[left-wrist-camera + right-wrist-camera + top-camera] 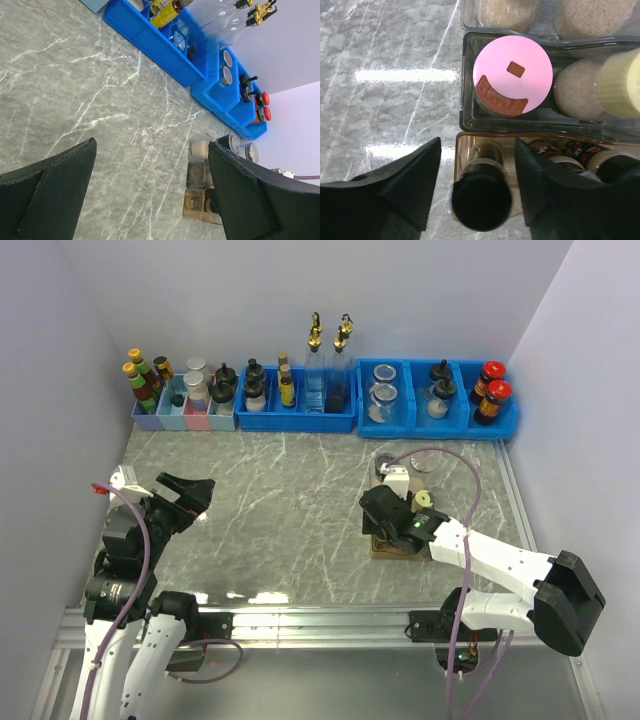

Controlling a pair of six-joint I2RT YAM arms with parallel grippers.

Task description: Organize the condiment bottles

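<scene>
Between the spread fingers point(405, 192) of the right gripper point(479, 160) stands a black-lidded spice jar point(481, 200). It is upright in the amber-tinted compartment point(461, 165) at the front of a stepped clear rack point(384, 545), which sits on the marble-patterned table point(270, 510), right of centre. This gripper is released: it straddles the jar with a gap on one side and the other finger just beside the lid, so nothing is grasped. The left gripper point(150, 195) hangs well apart over the table, spread wide and holding nothing.

By its look the jar is small, rigid and light, with a smooth clear wall that could slip. The lid is the broadest and least glossy part, so a pinch across it or just under it, kept vertical, seems safest. The compartment wall stands close, leaving the fingers little room, and a tilted lift could catch the rim or knock the neighbours.

Behind, the grey-tinted tier point(470, 117) holds a pink-lidded jar point(512, 70) with reddish-brown contents and a pale-yellow-lidded jar point(620, 82) of beige grains; whether that one leans I cannot tell. The tier beyond holds beige-filled jars point(507, 10), lids out of view. Labelled jars point(570, 149) share the amber compartment, half hidden by a finger.

Along the back wall, blue bins point(295, 425) hold other bottles, among them red-capped dark sauce bottles point(490, 395) and tall gold-spouted bottles point(327, 370)
</scene>
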